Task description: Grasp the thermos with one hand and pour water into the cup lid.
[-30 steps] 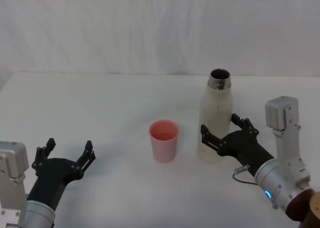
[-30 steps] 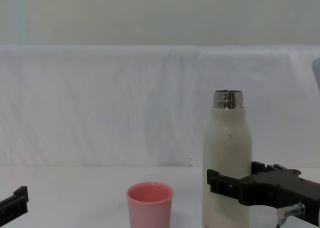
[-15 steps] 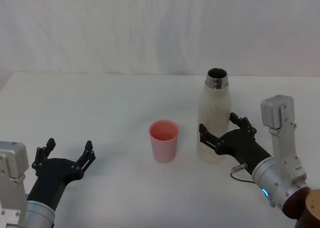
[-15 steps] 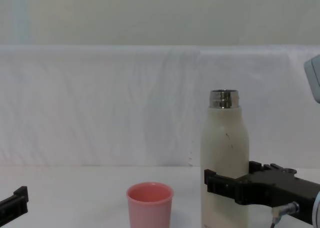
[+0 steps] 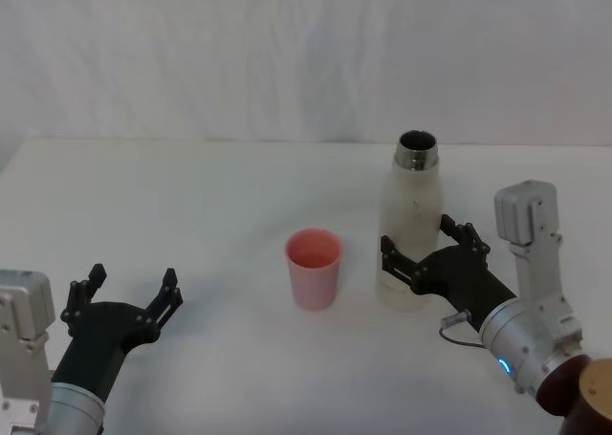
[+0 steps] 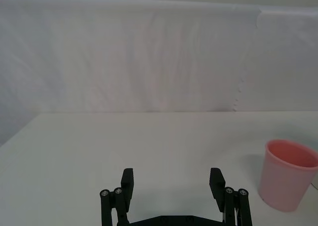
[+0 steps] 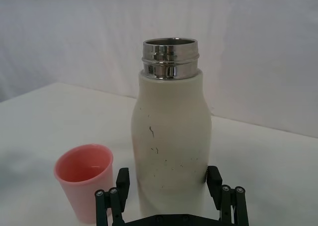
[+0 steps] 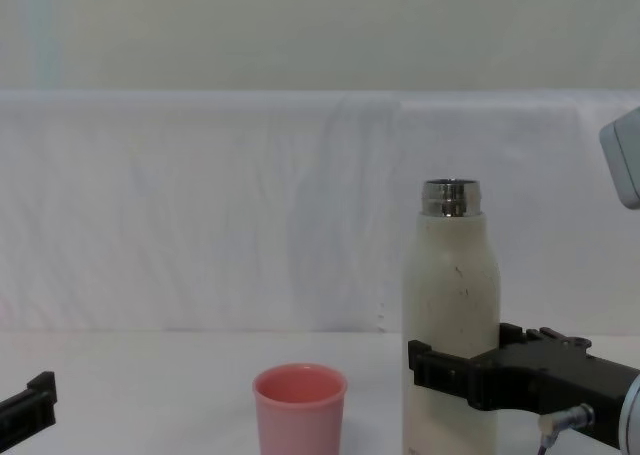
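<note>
The thermos (image 5: 413,225) stands upright on the table, cream-white with its steel neck uncapped, right of the pink cup lid (image 5: 313,268). My right gripper (image 5: 417,239) straddles its lower body, open, one finger on each side. In the right wrist view the fingers (image 7: 123,184) flank the thermos (image 7: 171,136) closely, and the cup lid (image 7: 84,179) sits beside it. In the chest view a black finger crosses the front of the thermos (image 8: 450,305), with the cup lid (image 8: 299,407) to its left. My left gripper (image 5: 133,276) rests open, low at the left and away from both.
A white table (image 5: 191,196) runs back to a white cloth backdrop. A brown rounded object (image 5: 595,404) sits at the lower right corner by my right arm. The left wrist view looks over my left gripper (image 6: 171,176) to the cup lid (image 6: 289,174).
My right gripper and the thermos have shifted slightly left, toward the cup lid. The left arm and the cup lid have not moved.
</note>
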Controlling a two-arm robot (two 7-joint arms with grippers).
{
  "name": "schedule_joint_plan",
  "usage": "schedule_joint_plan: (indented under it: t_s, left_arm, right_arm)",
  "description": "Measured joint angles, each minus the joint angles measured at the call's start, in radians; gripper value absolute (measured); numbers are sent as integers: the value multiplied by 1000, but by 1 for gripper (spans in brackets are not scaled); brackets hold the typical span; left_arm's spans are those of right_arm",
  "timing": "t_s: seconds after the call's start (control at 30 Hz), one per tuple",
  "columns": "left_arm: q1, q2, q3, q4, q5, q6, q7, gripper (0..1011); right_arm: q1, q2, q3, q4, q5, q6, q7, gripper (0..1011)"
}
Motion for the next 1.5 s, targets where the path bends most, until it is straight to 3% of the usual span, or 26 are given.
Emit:
schedule_joint_plan:
  t_s: [1.33, 1.5]
  left_arm:
    - [0, 0, 0, 0, 0, 0, 0, 1001]
    - [0, 0, 0, 0, 0, 0, 0, 1001]
  right_arm:
    - [36, -26, 8, 48, -14, 1, 0, 1001]
    - [35, -25, 8, 47, -14, 1, 0, 946]
